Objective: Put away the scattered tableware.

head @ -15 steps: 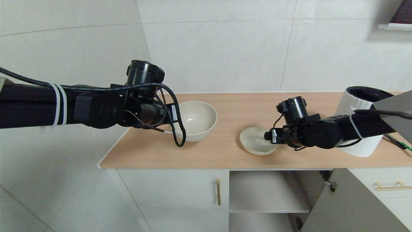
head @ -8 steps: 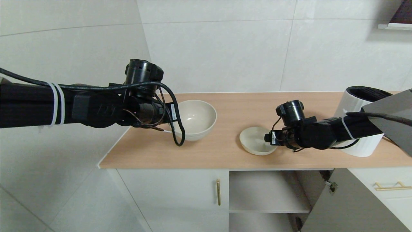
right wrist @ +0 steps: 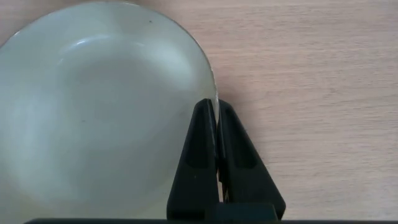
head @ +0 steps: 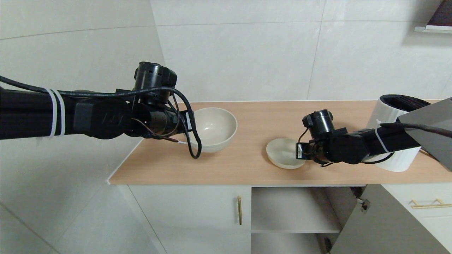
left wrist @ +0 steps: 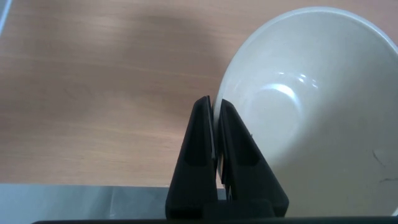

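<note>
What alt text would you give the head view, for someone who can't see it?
Two black robot arms extend over a wooden counter: the left gripper pinches the rim of a large cream bowl, the right gripper the rim of a smaller pale dish. A white cylindrical container stands at the counter's right end, and a cabinet below is open.
</note>
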